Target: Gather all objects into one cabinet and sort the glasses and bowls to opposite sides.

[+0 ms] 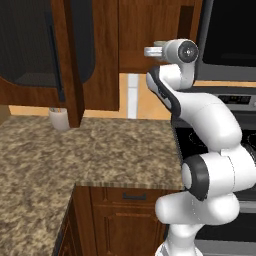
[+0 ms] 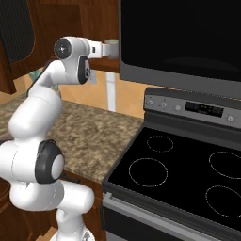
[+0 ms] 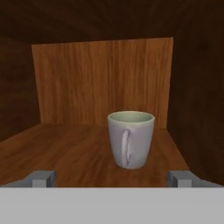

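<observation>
The pale grey-beige mug [image 3: 130, 140] stands upright on the wooden shelf [image 3: 65, 153] inside the dark brown cabinet [image 3: 100, 78], right of centre, with its handle turned toward the hand. My gripper [image 3: 112, 178] is open, its fingertips [image 3: 41, 178] spread wide in front of the mug and not touching it. From the base, the hand [image 1: 152, 51] reaches level into the wall cabinet beside the range [image 2: 112, 48]. The mesh cabinet door [image 1: 30, 40] with its black bar handle hangs at upper left. The red mug and both bowls are out of view.
A white pot of utensils [image 1: 59, 118] stands at the back of the granite counter [image 1: 100, 150]. The black stove top [image 2: 179, 174] lies to the right, with a dark microwave [image 2: 188, 37] above it. Wooden drawer fronts [image 1: 130, 197] sit below the counter.
</observation>
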Controlling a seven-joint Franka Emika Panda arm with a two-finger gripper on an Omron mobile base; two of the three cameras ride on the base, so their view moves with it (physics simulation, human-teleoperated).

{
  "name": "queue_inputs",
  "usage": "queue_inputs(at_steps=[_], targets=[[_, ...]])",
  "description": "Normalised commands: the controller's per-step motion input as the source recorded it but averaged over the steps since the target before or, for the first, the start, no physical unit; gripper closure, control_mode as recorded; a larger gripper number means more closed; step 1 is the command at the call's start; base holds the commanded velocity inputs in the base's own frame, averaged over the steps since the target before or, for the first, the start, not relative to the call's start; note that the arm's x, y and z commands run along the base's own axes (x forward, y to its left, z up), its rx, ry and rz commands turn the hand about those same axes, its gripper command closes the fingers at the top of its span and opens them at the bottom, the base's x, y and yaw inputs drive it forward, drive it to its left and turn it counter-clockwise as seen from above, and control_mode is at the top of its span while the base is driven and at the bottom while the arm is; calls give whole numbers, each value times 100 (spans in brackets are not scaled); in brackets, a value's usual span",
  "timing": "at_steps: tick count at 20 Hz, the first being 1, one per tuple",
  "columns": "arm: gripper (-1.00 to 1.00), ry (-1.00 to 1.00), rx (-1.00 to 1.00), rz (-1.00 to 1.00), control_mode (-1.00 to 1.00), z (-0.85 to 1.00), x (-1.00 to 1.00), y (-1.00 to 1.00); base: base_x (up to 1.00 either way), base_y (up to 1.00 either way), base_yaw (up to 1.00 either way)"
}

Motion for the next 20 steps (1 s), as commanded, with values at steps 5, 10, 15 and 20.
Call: queue_inputs(at_steps=[5,10,15,20], targets=[[-100,0,0,0,-100,-2,23,-7,0,0,0],[-100,0,0,0,-100,-4,24,-5,0,0,0],[-100,0,0,0,-100,-9,22,0,0,0,0],[-100,0,0,-4,-100,-9,29,-1,0,0,0]])
